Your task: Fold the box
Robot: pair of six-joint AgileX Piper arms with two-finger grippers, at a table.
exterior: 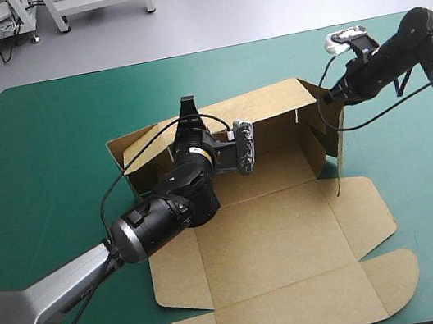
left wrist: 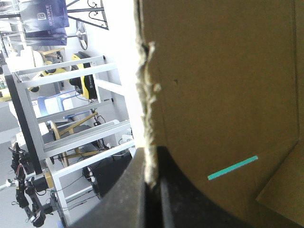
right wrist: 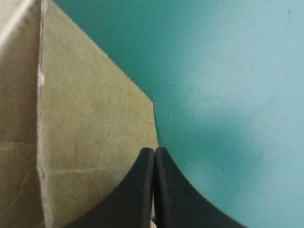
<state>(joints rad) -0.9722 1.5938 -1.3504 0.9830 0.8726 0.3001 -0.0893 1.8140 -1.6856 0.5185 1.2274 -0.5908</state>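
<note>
The brown box (exterior: 272, 244) lies half open in the middle of the teal-green worktop (exterior: 49, 157), the left claw (exterior: 189, 110) pinching its raised back wall and the right claw (exterior: 328, 96) pressed together at its side wall's edge.

You are seeing a plain, unprinted brown box (exterior: 272, 244) lying on the solid teal-green cover (exterior: 49, 157), with the fingers (right wrist: 135, 194) showing black against both.

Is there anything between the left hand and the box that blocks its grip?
Nothing visible stands between them. The left hand is shut on the top edge of the raised back wall of the box, the board between its fingers.
</note>
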